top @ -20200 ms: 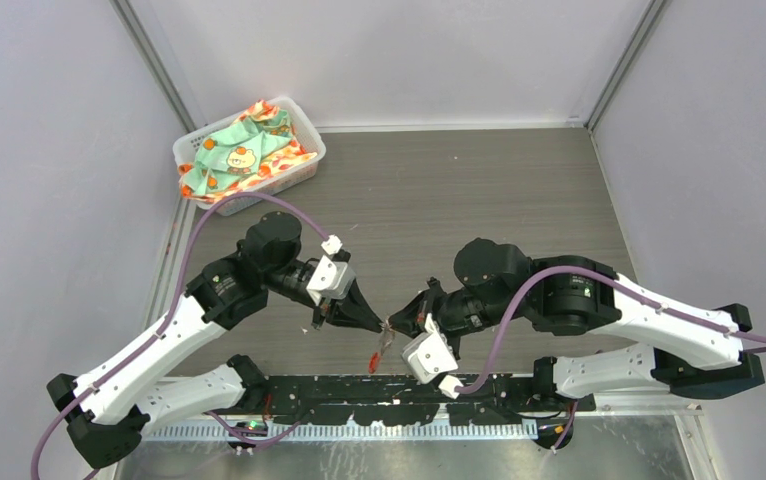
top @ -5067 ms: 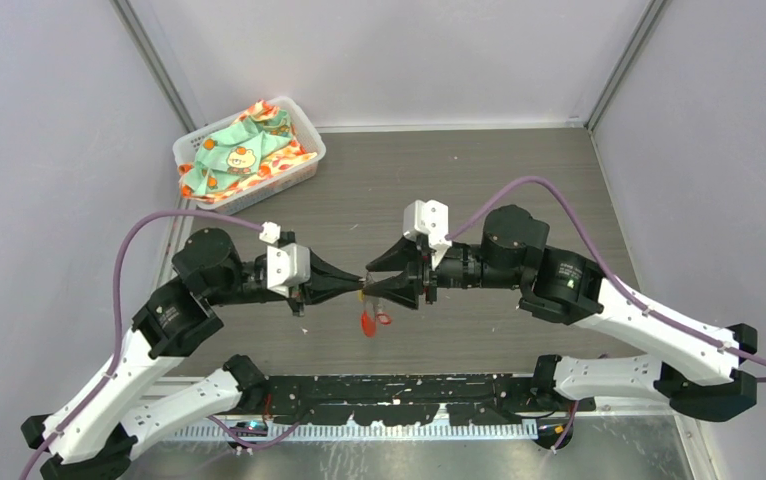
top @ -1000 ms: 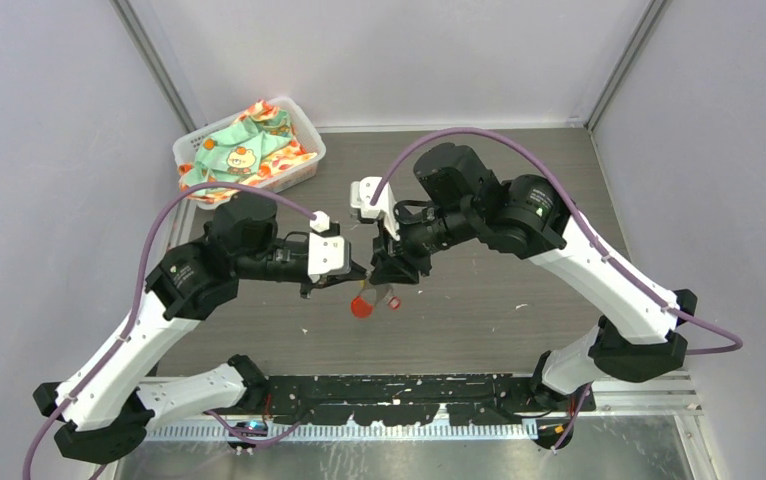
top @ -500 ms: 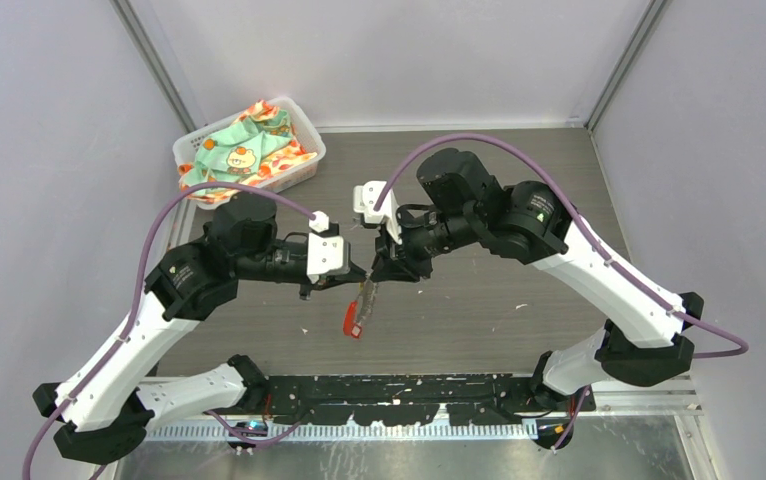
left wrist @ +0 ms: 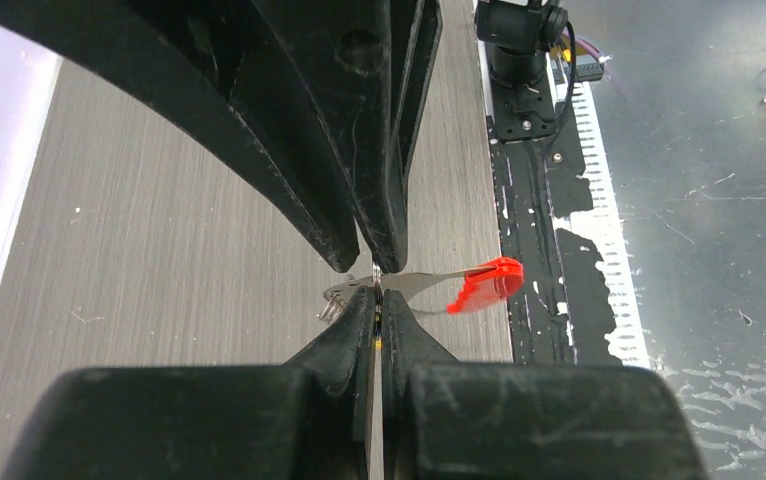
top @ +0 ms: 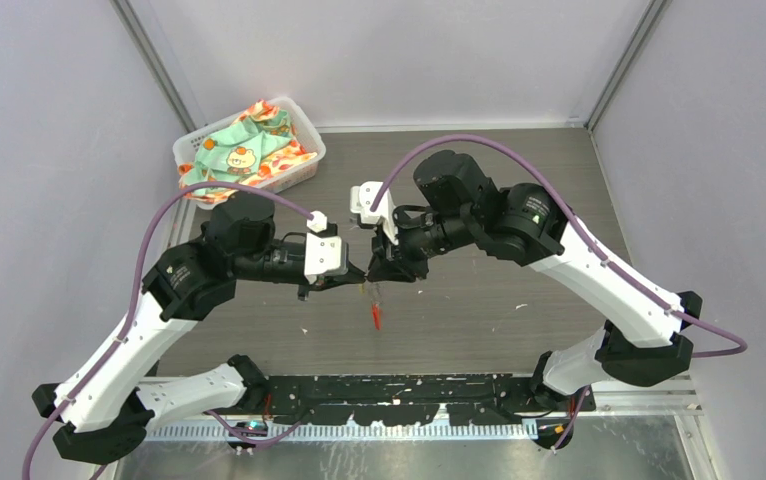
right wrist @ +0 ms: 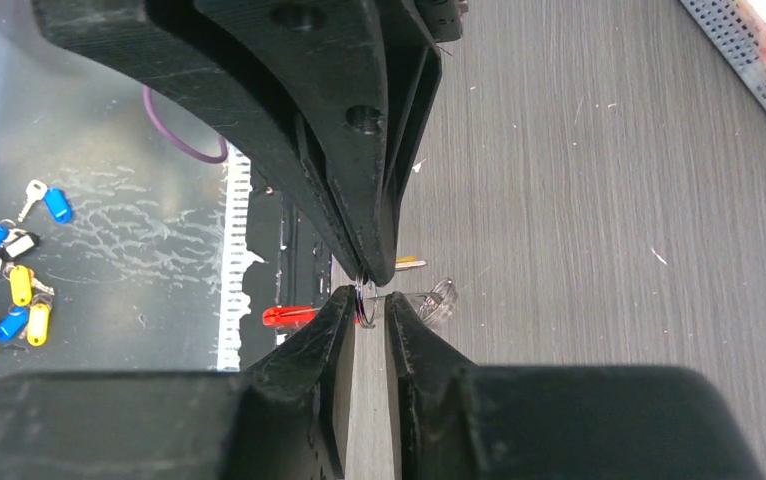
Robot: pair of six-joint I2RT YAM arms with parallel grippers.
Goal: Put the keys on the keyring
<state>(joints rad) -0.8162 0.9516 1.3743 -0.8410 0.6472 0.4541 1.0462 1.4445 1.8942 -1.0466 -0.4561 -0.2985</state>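
Observation:
Both grippers meet tip to tip above the table's middle. My left gripper (top: 359,279) is shut on a thin piece with a yellow-gold bit, which pokes out beside its tip. My right gripper (top: 375,276) is part open around a small silvery wire ring, the keyring (right wrist: 364,299), which stands edge-on between its fingers (right wrist: 331,330) with a narrow gap. The red key (left wrist: 484,285) hangs from where the tips meet, its silver blade toward the tips. It also shows in the top view (top: 375,316) and the right wrist view (right wrist: 289,316). A clear tag (right wrist: 440,298) hangs beside it.
A white basket (top: 301,125) with patterned cloth stands at the back left. Several spare coloured tagged keys (right wrist: 11,290) lie on the metal shelf beyond the table's near edge, past the black base rail (top: 399,392).
The red key has swung from tilted left to hanging straight down below the tips. Both arms have moved and the tips stay together.

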